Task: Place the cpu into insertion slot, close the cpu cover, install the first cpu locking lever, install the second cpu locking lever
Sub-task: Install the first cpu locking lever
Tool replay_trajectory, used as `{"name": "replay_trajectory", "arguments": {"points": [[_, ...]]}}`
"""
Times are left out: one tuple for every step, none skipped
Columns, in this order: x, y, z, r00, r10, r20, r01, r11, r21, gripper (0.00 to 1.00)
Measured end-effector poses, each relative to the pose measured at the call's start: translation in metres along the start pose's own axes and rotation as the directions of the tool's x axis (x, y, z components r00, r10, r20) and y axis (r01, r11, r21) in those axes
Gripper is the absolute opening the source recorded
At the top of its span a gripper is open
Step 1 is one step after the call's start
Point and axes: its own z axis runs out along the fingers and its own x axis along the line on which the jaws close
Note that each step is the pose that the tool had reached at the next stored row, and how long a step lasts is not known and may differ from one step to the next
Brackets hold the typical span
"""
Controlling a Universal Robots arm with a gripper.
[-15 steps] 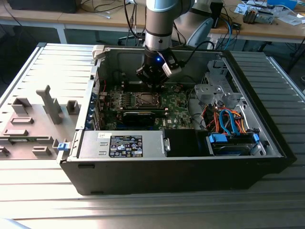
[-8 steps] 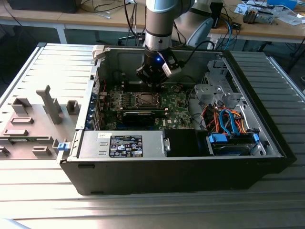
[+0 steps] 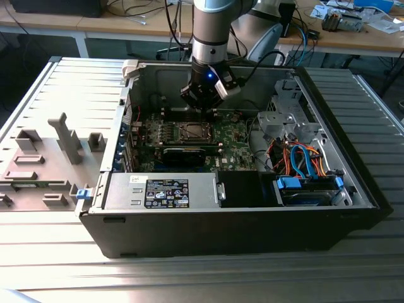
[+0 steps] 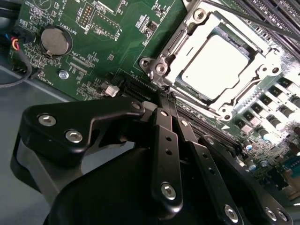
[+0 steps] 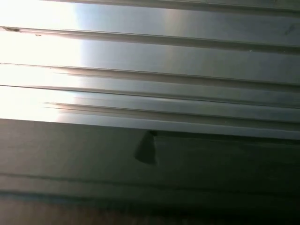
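- Silver-grey cpu (image 4: 216, 64) sits flat in the insertion slot (image 4: 183, 43) on the green board (image 4: 112, 42), per the second wrist view.
- Cpu cover (image 4: 253, 65) lies down around the chip; the metal top shows through its square opening.
- Black claw (image 4: 165, 101) has fingers (image 4: 164, 140) pressed together, nothing pinched; tips sit at the socket's corner, by a frame screw (image 4: 161, 68).
- Thin lever wire (image 4: 243, 16) runs along one socket edge; can't tell if latched.
- Ext. view: arm (image 3: 211, 31) reaches down into the open PC case (image 3: 353, 164); claw (image 3: 201, 105) just over the socket (image 3: 192, 131).
- Case rests on a ribbed metal bench (image 3: 57, 252); grey plastic fixtures (image 3: 66, 136) near the ext. view's left.
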Motion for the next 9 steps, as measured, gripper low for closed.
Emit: {"name": "replay_trajectory", "arguments": {"points": [[0.0001, -0.0004, 0.0, 1.0, 0.0, 0.0001, 0.0, 1.0, 0.0001, 0.11], [0.0001, -0.0011, 0.0001, 1.0, 0.0, 0.0001, 0.0, 1.0, 0.0004, 0.11], [0.0002, -0.0019, 0.0001, 1.0, 0.0, 0.0, 0.0, 1.0, 0.0008, 0.11], [0.0003, -0.0036, 0.0001, 1.0, 0.0, -0.0001, 0.0, 1.0, 0.0017, 0.11], [0.0005, -0.0062, 0.0003, 1.0, 0.0, -0.0001, 0.0, 1.0, 0.0029, 0.11], [0.0006, -0.0077, 0.0003, 1.0, 0.0, -0.0002, 0.0, 1.0, 0.0035, 0.11], [0.0007, -0.0089, 0.0004, 1.0, 0.0, -0.0002, 0.0, 1.0, 0.0042, 0.11], [0.0008, -0.0101, 0.0005, 1.0, 0.0, -0.0003, 0.0, 1.0, 0.0051, 0.11], [0.0009, -0.011, 0.0005, 1.0, 0.0, -0.0004, 0.0, 1.0, 0.006, 0.11]]}}
